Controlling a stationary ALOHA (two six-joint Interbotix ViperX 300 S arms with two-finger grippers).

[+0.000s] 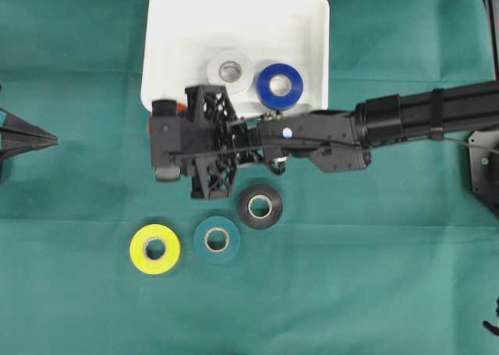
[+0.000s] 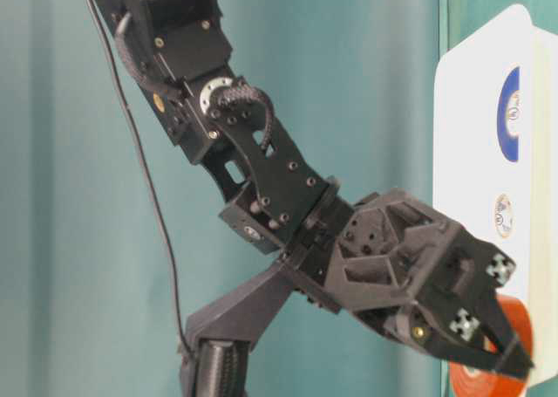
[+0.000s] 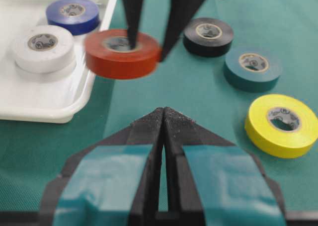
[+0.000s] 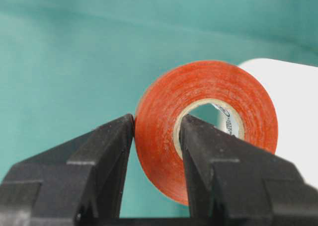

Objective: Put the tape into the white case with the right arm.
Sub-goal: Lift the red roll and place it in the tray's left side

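Note:
A red tape roll [image 3: 121, 59] hangs just above the green cloth, beside the front left corner of the white case [image 1: 234, 19]. My right gripper [image 3: 149, 42] is shut on it, with one finger down through the core and the other against the outer wall. The right wrist view shows the same grip [image 4: 158, 121] on the red roll [image 4: 253, 112], with the case [image 4: 298, 112] just beyond. In the overhead view the wrist hides nearly all of this roll. My left gripper [image 3: 164, 112] is shut and holds nothing, raised over the cloth at the far left [image 1: 54, 139].
A white roll [image 1: 230, 71] and a blue roll [image 1: 280, 86] lie inside the case near its front edge. On the cloth in front of the right arm lie a black roll [image 1: 260, 206], a teal roll [image 1: 217, 239] and a yellow roll [image 1: 154, 248].

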